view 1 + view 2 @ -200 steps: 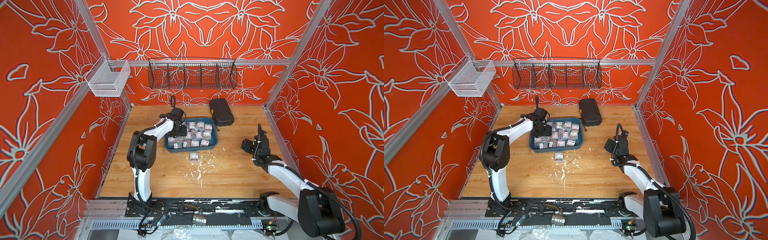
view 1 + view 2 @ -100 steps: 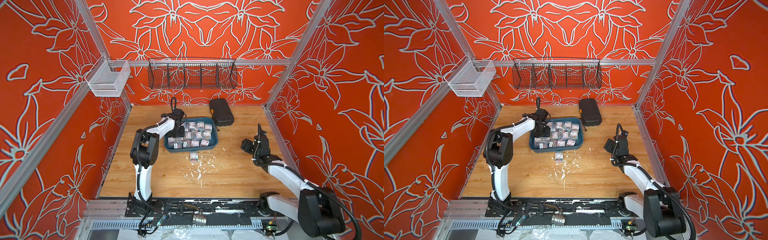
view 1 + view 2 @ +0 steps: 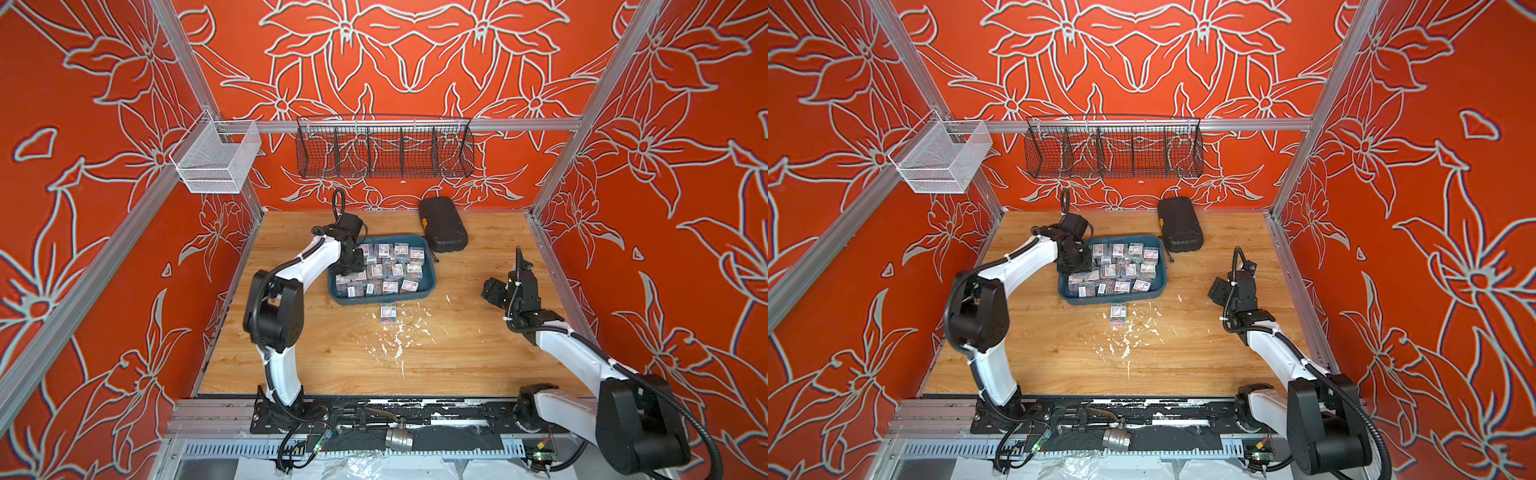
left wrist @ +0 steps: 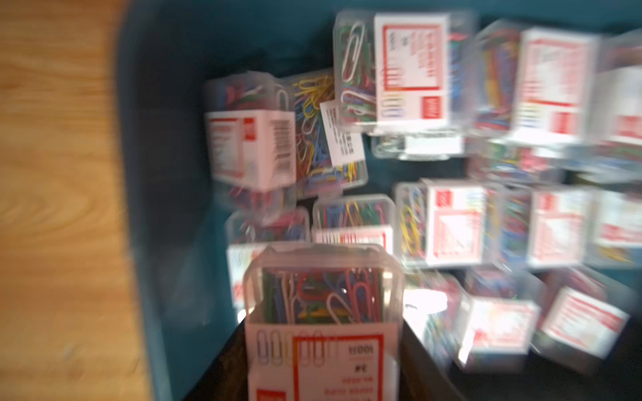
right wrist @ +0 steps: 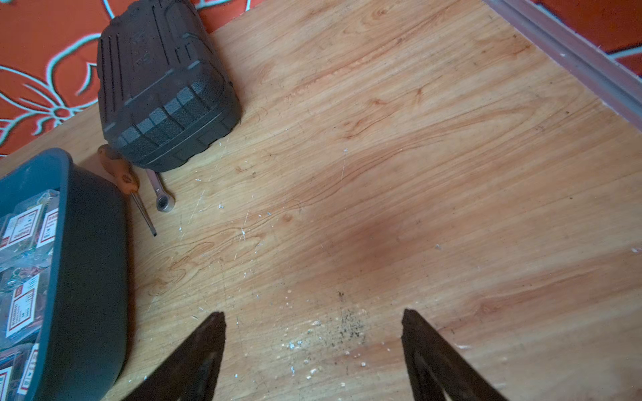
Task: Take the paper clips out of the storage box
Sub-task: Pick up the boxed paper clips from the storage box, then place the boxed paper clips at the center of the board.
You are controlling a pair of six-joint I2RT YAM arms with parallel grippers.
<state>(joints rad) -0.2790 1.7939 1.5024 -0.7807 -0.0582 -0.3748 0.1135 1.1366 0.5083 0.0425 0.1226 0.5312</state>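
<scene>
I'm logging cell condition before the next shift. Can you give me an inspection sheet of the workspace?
Surface: wooden tabletop, white flecks scattered mid-front.
Job's things: dark teal plastic tray holding many clear paper-clip boxes; one box lies on the wood in front of it.
Clutter: black hard case, orange-handled screwdriver and small metal ratchet wrench beside the tray.
Grippers: left gripper inside the tray, closed on a clip box; right gripper open over bare wood.
Cables: black cable loop above the left wrist; black conduit along the right arm.
Surroundings: orange floral walls; black wire basket and white mesh basket on the rails.
</scene>
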